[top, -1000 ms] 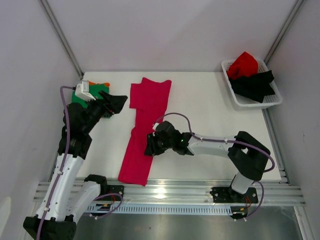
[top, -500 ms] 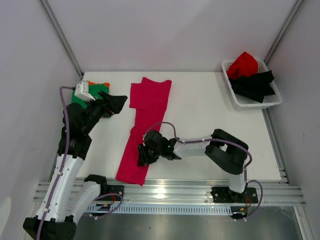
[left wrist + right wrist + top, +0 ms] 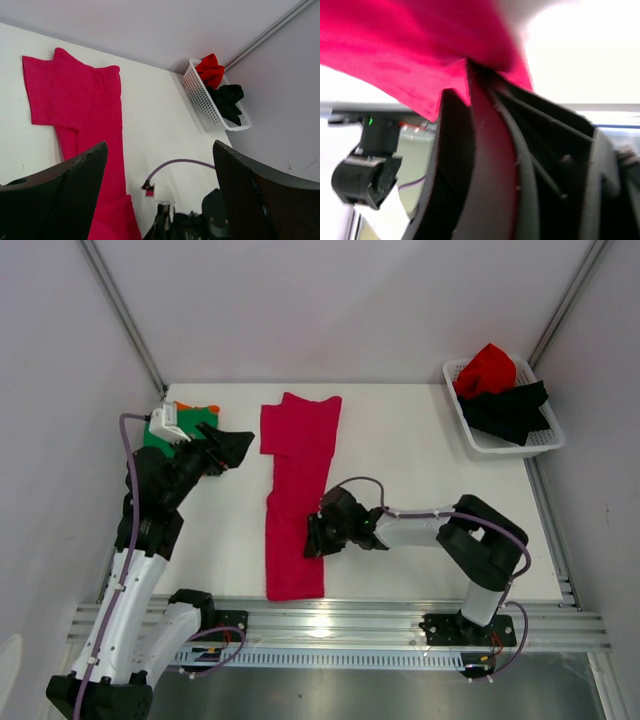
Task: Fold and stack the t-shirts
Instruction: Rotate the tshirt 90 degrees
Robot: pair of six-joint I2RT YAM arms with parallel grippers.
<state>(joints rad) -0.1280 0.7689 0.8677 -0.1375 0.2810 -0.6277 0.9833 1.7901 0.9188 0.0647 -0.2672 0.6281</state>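
At table [image 3: 420,460] front, a little left of centre: right gripper [image 3: 312,538] sits low, clamped on the right edge of the pink shirt [image 3: 295,490]. Jaws are partly closed with cloth between them. Right wrist view confirms the grip: pink fabric is pinched between the dark fingers [image 3: 455,165] and drapes over the top of the frame.

Left gripper [image 3: 232,445] hangs above the table's left side, jaws spread wide, nothing in them, touching nothing. It is well apart from the pink shirt's left edge.

Pink shirt lies as a long narrow strip from far centre to the front edge. Its wider end, with the sleeve, is far; the hem is near. The grip point is on the near half, right side.

Green shirt [image 3: 152,434] and orange shirt [image 3: 188,406] lie at the far left corner, partly hidden by the left wrist. Red shirt [image 3: 487,368] and black shirt [image 3: 510,408] are heaped in the basket [image 3: 490,448] at the far right corner, black spilling over the rim.

View differences:
- Left wrist shows the shirt's far end flat, one sleeve folded across. It also shows the basket from the side and a purple cable [image 3: 175,165] arcing over the right arm. It does not show the grip itself.
- Right wrist shows the pinch up close, blurred.
- Top view alone shows both arms and the green and orange shirts.
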